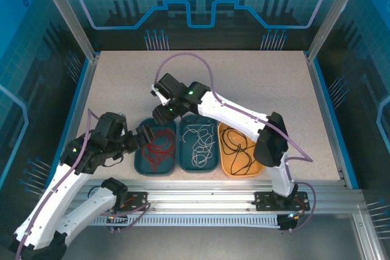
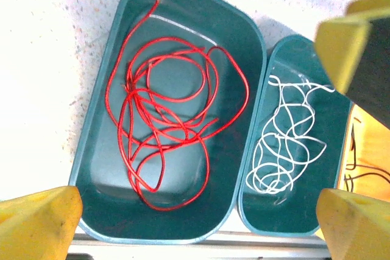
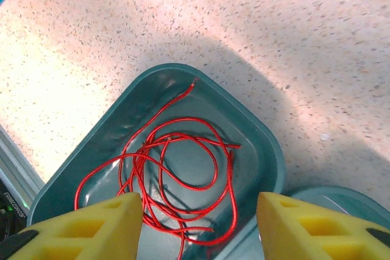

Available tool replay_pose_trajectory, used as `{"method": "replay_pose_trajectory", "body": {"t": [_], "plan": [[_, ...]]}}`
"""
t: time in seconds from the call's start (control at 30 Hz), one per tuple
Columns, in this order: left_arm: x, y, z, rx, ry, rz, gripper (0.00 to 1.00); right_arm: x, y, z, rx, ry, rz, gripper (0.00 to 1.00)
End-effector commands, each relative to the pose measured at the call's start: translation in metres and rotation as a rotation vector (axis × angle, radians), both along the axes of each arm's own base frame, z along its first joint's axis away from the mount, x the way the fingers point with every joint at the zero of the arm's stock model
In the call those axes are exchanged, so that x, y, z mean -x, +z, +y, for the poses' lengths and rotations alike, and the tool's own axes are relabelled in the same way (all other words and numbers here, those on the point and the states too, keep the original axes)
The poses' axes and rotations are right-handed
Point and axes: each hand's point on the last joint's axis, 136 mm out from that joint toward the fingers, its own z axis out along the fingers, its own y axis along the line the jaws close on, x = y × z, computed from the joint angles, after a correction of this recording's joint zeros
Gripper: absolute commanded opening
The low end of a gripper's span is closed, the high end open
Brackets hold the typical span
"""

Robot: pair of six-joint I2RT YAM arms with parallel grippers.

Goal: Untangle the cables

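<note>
The cables lie sorted in three trays. A red cable (image 1: 158,147) (image 2: 164,120) (image 3: 183,168) lies in loose loops in the left teal tray (image 1: 139,164) (image 2: 244,59) (image 3: 268,150). A white cable (image 1: 198,141) (image 2: 289,138) lies in the middle teal tray (image 1: 183,166) (image 2: 274,223). A black cable (image 1: 237,147) lies in the orange tray (image 1: 226,170). My left gripper (image 1: 141,140) (image 2: 198,229) hovers open at the red tray's near left side, holding nothing. My right gripper (image 1: 157,103) (image 3: 199,229) hangs open over that tray's far end, its jaws empty above the red loops.
The three trays stand side by side near the table's front edge, just beyond the aluminium rail (image 1: 207,196). Bare speckled tabletop (image 1: 244,83) stretches behind them. Blue walls and metal posts fence the table. One yellow fingertip of the right gripper (image 2: 347,47) shows above the middle tray.
</note>
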Motion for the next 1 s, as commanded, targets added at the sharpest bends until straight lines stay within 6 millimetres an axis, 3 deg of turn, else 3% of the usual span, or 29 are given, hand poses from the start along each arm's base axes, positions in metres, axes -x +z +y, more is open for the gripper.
{"method": "replay_pose_trajectory", "body": {"t": [0.0,0.2,0.4,0.47,0.63,0.73,0.97], "plan": [[-0.008,0.018,0.013,-0.067,0.023,-0.085,0.99,-0.009,0.018,-0.027,0.010,-0.064,-0.074,0.58],[-0.032,0.030,0.035,-0.180,0.102,-0.229,0.99,-0.022,0.040,-0.101,-0.012,-0.231,-0.178,0.75],[-0.060,0.037,0.056,-0.285,0.206,-0.399,0.99,-0.025,0.057,-0.199,-0.033,-0.436,-0.279,1.00],[-0.069,0.039,0.061,-0.310,0.235,-0.451,0.99,-0.024,0.058,-0.230,-0.025,-0.504,-0.297,1.00],[-0.089,0.034,0.080,-0.403,0.284,-0.533,0.99,-0.023,0.045,-0.316,0.073,-0.716,-0.351,1.00],[-0.099,0.021,0.091,-0.454,0.295,-0.551,0.99,-0.024,0.031,-0.354,0.123,-0.795,-0.395,1.00],[-0.119,-0.008,0.101,-0.545,0.253,-0.605,0.99,-0.031,-0.016,-0.406,0.188,-0.876,-0.442,1.00]]}}
